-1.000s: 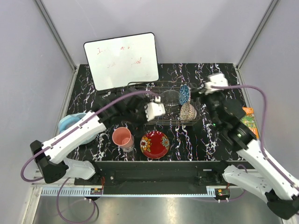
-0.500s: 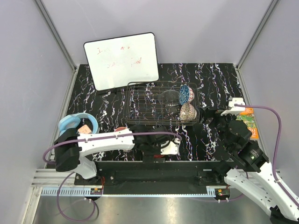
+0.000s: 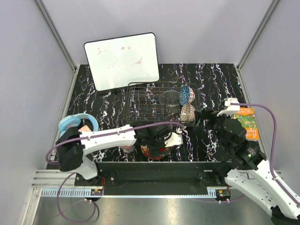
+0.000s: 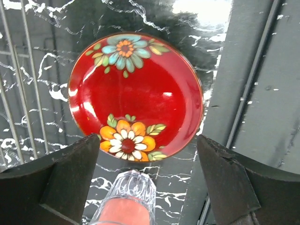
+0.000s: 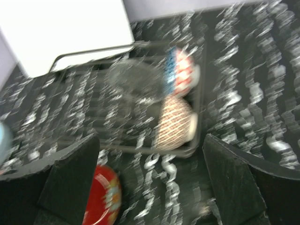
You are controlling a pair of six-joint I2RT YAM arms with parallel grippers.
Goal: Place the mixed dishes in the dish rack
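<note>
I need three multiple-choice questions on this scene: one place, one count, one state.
1. Where is the red floral plate relative to the dish rack? A) inside it B) behind it C) on the table, at its near side
2. How many bowls sit in the rack? A) one B) three C) five
3. The left gripper is: A) open above the plate B) shut on the plate C) shut on a bowl
Answers: 1 C, the plate lies outside the wires; 2 B, clear glass bowl, blue patterned bowl, cream-gold patterned bowl; 3 A, its jaws stand apart.
</note>
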